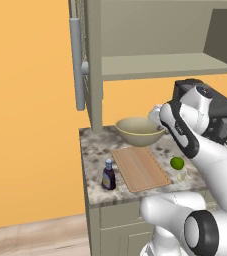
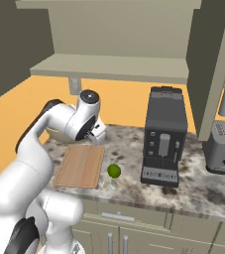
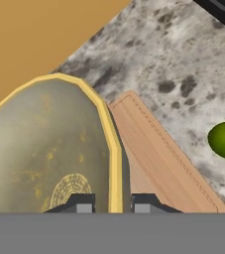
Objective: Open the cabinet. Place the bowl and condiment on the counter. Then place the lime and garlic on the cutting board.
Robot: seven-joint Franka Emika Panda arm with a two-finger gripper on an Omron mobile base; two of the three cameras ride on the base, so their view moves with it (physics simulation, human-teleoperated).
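The cabinet (image 1: pixel 160 65) stands open, its door and bar handle (image 1: pixel 76 65) swung out to the left. My gripper (image 3: pixel 114 204) is shut on the yellowish rim of the beige-olive bowl (image 1: pixel 140 131), one finger inside and one outside. The bowl sits low over the counter (image 1: pixel 92 150), just behind the cutting board (image 1: pixel 140 168); I cannot tell if it touches the stone. The condiment (image 1: pixel 108 175) stands left of the board. The lime (image 1: pixel 177 162) and the pale garlic (image 1: pixel 182 175) lie on the counter right of the board.
A black coffee machine (image 2: pixel 163 136) and a grey toaster (image 2: pixel 223 146) stand on the counter to the right. The cabinet's right door (image 2: pixel 215 69) hangs open above them. The orange wall lies behind the counter.
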